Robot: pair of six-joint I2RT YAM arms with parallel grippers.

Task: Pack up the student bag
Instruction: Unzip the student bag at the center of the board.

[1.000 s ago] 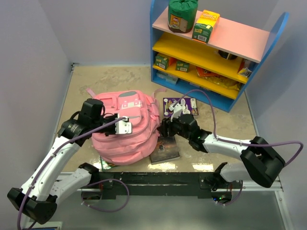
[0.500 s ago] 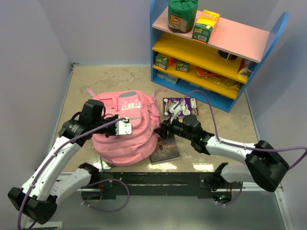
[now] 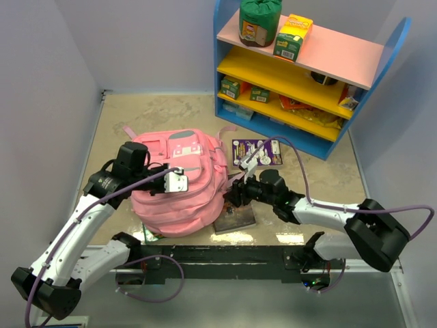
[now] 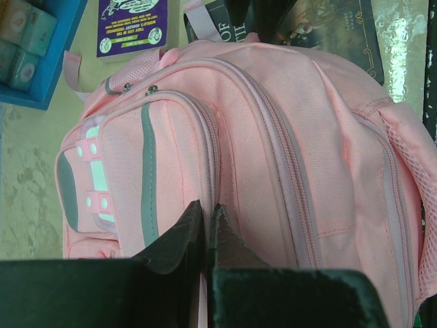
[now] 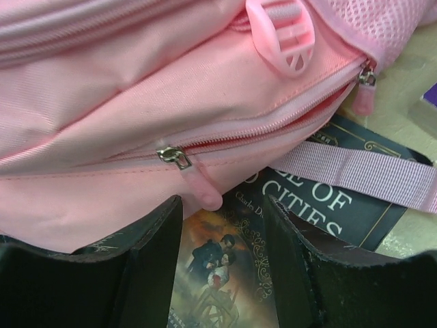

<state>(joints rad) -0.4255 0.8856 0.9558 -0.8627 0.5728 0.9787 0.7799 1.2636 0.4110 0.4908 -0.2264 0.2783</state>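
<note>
The pink student bag (image 3: 179, 183) lies on the table with its front pocket up. It also fills the left wrist view (image 4: 273, 137) and the top of the right wrist view (image 5: 136, 89). My left gripper (image 3: 179, 180) rests on top of the bag, its jaws pinched together on a fold of the fabric (image 4: 206, 212). My right gripper (image 3: 237, 195) is open at the bag's right side. Its fingers straddle a pink zipper pull (image 5: 198, 188) without touching it. A dark book (image 5: 225, 266) lies under them, partly beneath the bag (image 3: 235, 217).
A purple card (image 3: 256, 152) lies on the table behind the right gripper. A blue shelf unit (image 3: 300, 75) with boxes and packets stands at the back right. A pink strap (image 5: 355, 171) crosses the book. Grey walls close in on the left and back.
My right gripper has shifted only a little, still at the bag's right edge over the book. The left arm and the bag have not moved.
</note>
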